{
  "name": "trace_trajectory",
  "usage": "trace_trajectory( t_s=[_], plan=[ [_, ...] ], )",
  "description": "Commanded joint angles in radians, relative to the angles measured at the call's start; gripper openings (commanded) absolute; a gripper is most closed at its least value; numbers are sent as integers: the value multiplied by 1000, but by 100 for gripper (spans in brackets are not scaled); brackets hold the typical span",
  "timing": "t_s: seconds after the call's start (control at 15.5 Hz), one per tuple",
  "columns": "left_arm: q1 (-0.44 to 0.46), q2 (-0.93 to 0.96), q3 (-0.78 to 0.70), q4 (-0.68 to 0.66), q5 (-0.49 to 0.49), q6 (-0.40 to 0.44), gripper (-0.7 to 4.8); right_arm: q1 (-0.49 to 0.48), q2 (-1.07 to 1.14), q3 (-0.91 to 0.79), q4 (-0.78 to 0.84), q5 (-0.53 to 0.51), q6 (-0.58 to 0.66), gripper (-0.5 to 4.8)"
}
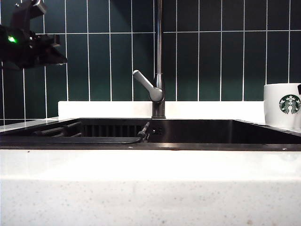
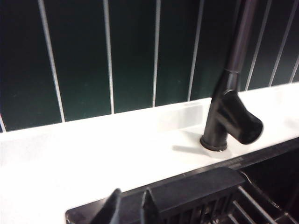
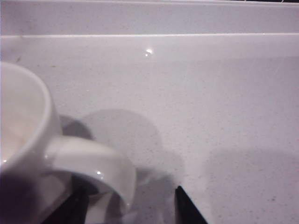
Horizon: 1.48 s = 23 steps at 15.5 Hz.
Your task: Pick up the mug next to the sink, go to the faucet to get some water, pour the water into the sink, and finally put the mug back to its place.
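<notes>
Mug (image 1: 283,105) sits right of the sink (image 1: 155,141), handle between the right gripper's (image 3: 131,205) spread jaws, lined up for a grasp. Left gripper (image 2: 128,207), barely parted and empty, waits near the faucet (image 2: 229,116).

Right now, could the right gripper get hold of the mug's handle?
Probably yes. The right gripper stands open with the mug's handle between its fingertips, and nothing on the countertop blocks it.

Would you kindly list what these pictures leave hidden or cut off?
- Faucet: spout cut off by the exterior view's top edge.
- Mug: handle side cut by the exterior view's right edge; its far side is out of frame in the right wrist view.
- Right pincer: only open tips show.
- Left pincer: body cut off by the exterior view's left edge.
- Sink: floor hidden behind its front rim.
</notes>
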Motion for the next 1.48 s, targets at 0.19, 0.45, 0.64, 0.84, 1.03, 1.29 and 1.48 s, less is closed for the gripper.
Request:
trace_trajectory(
  t_s=[0.19, 0.45, 0.64, 0.84, 1.03, 1.29, 1.48],
  plan=[
    [-11, 42, 10, 24, 50, -21, 58, -13, 54, 12, 86, -23, 0, 252],
    [-11, 47, 10, 30, 76, -23, 58, -43, 92, 33, 127, -51, 1, 252],
    [-11, 47, 10, 30, 93, -31, 57, -59, 104, 44, 141, -74, 1, 252],
    [-11, 47, 10, 29, 130, -31, 57, -62, 111, 47, 141, -74, 1, 251],
    [-11, 47, 10, 25, 145, -31, 57, -62, 127, 48, 142, -73, 0, 211],
    [-11, 47, 10, 22, 158, -31, 57, -62, 129, 48, 144, -73, 0, 112],
    [-11, 47, 10, 19, 159, -32, 57, -62, 129, 48, 144, -73, 0, 79]
  ],
)
